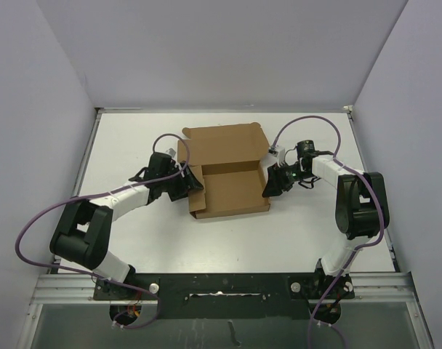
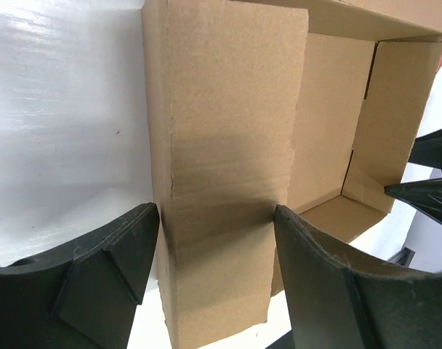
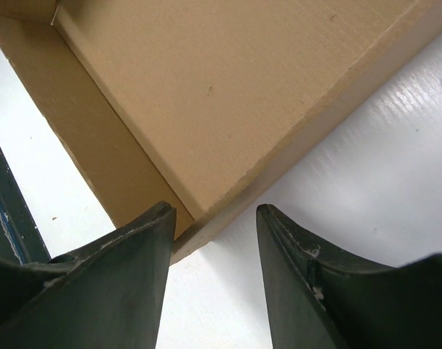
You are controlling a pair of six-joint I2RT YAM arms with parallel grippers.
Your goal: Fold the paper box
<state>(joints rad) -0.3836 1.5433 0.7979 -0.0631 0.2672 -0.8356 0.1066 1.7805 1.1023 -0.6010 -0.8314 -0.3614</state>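
The paper box sits in the middle of the table. Its tray's long axis runs left to right, and its lid lies open, pointing away from the arms. The left gripper straddles the box's left side; I can't tell whether it pinches. The right gripper is released, astride the right side.
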